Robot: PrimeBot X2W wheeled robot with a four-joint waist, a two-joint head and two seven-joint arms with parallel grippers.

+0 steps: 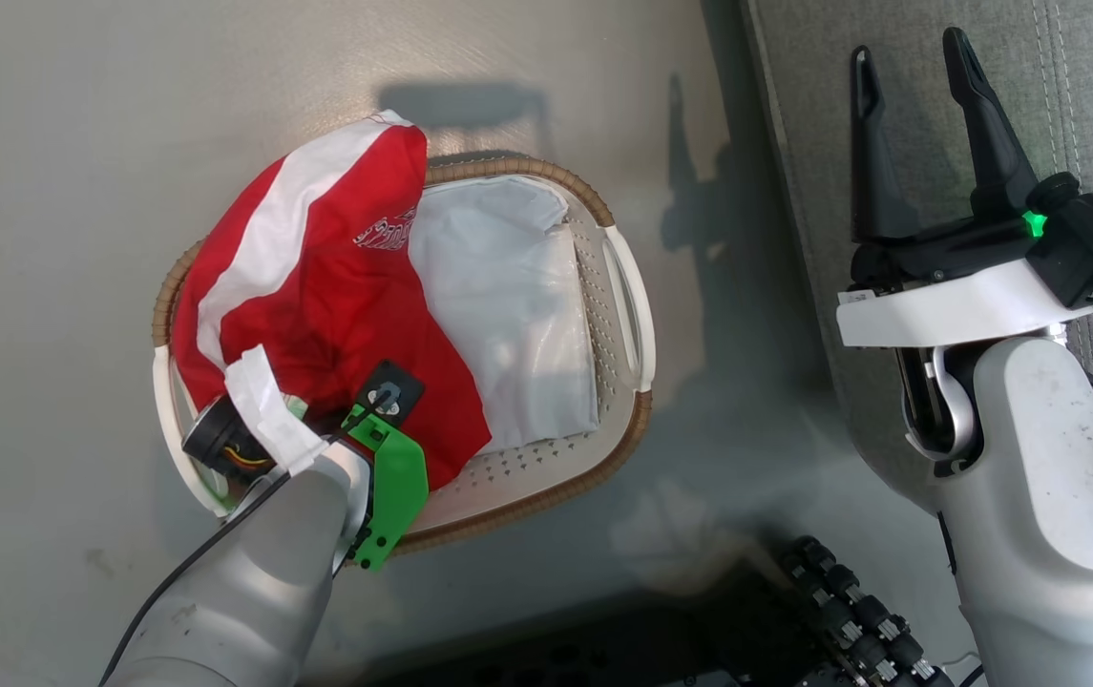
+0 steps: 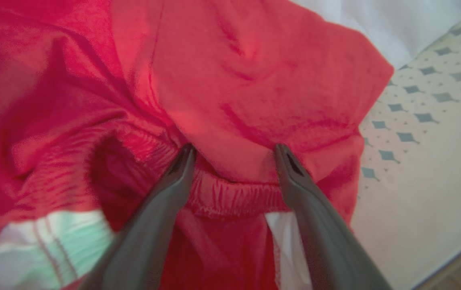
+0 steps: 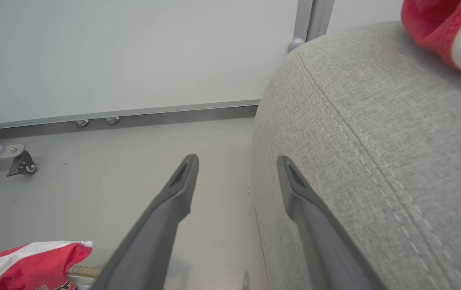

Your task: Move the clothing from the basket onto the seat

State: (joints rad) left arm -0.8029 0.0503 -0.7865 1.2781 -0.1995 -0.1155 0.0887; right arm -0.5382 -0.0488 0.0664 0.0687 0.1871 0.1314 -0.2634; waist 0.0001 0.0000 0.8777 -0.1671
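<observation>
Grey floor (image 1: 78,143), basket (image 1: 627,286) left, seat (image 3: 375,121) right. Left gripper (image 2: 234,152) jaws spread against clothing (image 1: 317,286): grasp step, apparently needs closing next. Right gripper (image 1: 907,48) jaws spread, empty.

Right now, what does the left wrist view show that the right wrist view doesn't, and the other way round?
Left wrist view, not the right: the left gripper, open, its fingertips at an elastic waistband, plus the white liner. Right wrist view, not the left: the right gripper, open and empty, at the edge of the seat, a red striped garment lying on that seat, and a caster by the wall. Both: the red clothing and the basket.
</observation>
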